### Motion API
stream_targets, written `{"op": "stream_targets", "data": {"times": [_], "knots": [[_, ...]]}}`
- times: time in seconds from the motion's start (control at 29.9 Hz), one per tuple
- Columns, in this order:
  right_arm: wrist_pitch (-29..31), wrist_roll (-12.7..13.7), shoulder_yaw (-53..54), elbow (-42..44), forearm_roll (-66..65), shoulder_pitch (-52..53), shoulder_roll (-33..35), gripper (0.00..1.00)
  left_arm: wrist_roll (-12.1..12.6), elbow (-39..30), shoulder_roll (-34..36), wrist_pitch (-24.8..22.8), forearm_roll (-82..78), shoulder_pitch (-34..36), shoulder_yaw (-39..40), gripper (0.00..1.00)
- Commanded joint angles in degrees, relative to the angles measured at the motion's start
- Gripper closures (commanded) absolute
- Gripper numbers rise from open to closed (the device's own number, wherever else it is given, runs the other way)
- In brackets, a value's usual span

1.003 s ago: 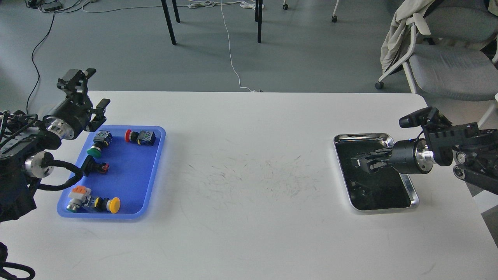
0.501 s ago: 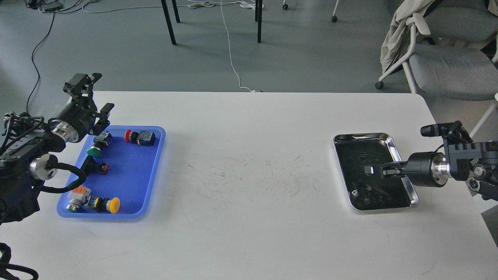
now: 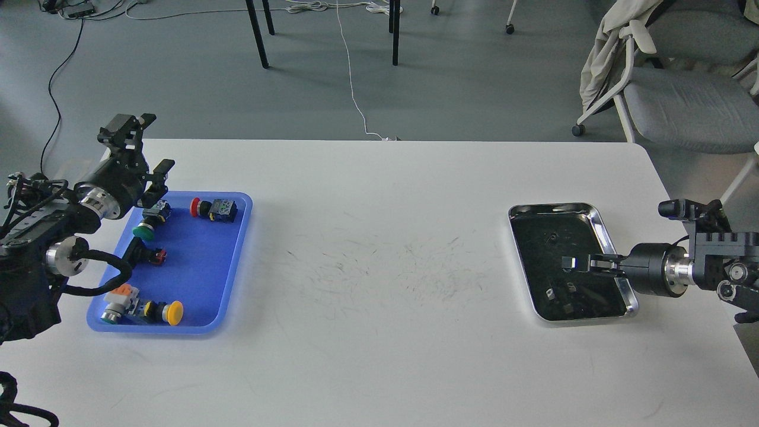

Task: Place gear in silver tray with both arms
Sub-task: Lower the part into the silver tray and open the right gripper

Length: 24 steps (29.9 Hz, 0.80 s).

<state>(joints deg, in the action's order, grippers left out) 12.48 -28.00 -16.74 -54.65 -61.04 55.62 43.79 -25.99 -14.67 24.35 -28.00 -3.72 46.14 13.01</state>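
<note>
The silver tray lies on the white table at the right, its dark bottom mirroring my arm. My right gripper reaches in from the right, low over the tray's middle. It is seen side-on as one thin bar, so its fingers cannot be told apart. My left gripper hangs over the far left corner of the blue tray, jaws spread wide with nothing between them. I see no clear gear. The small dark specks in the silver tray cannot be told from reflections.
The blue tray holds several push-button switches, with red, green and yellow caps. The white table has scuff marks in the middle. A grey office chair stands beyond the far right corner.
My right arm has drawn back to the right and sunk lower, its gripper now over the silver tray's middle right. My left gripper sank and turned slightly, then held still.
</note>
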Motion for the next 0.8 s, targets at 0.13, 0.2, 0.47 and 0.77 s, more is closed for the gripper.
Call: {"op": "stream_targets", "data": {"times": [0.13,0.2,0.47,0.77], "knots": [[-0.1,0.0,0.3,0.2,0.1,-0.8,-0.5,0.95,0.1,0.0,-0.1,0.0,-0.1,0.0,0.0,0.02],[-0.1,0.0,0.3,0.2,0.1,-1.0,-0.5,0.94,0.1,0.0,-0.4,0.0,-0.1,0.0,0.0,0.02],[-0.3,0.0,0.5,0.4,0.1,-0.9,-0.6,0.76,0.1,0.2,-0.4,0.0,-0.1,-0.1,0.0,0.02],[-0.1,0.0,2.8,2.5,0.1,-1.0,-0.6,0.61,0.1,0.3,-0.7,0.0,-0.1,0.0,0.0,0.02]]}}
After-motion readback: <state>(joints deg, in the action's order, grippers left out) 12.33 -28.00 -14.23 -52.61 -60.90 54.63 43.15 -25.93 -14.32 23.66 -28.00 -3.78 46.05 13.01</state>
